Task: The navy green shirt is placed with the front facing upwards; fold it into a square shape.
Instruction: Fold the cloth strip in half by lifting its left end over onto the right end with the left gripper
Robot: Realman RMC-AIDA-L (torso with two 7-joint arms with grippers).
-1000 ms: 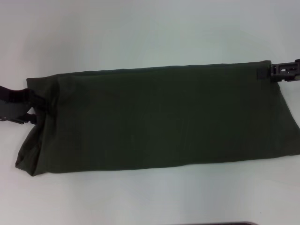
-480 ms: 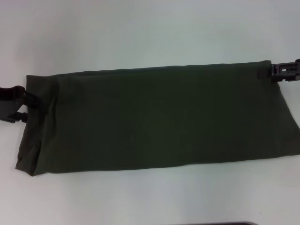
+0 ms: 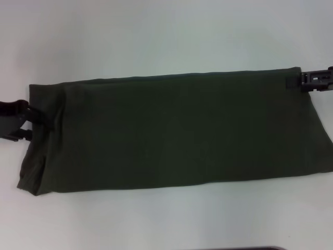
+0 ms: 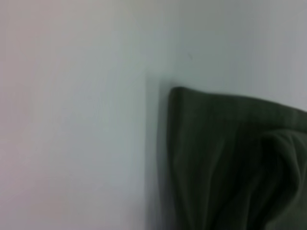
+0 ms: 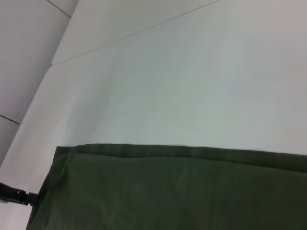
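Nearest us, the table shows bare along its front strip, and just beyond it the front edge of the navy green shirt runs almost straight across. The shirt lies as a long band spanning most of the table's width, plain back cloth upward, no lettering showing; we judge the lengthwise folds are done and the band must now be doubled end over end to make a square.

That would explain why the arms stand at opposite ends. At the left end, the left gripper sits against the short edge, partway back from the bunched near corner. Its dark fingers reach to the hem, but we cannot tell whether they have closed on cloth or merely touch it. The left wrist view shows only a rumpled shirt corner on the table, not the fingers themselves.

Farther back, at the far right corner, the right gripper lies low and flat along the far edge, a finger tip overlapping the cloth. It looks like a pinch, perhaps, though we cannot tell for sure. The right wrist view looks down the far hem towards the left gripper.
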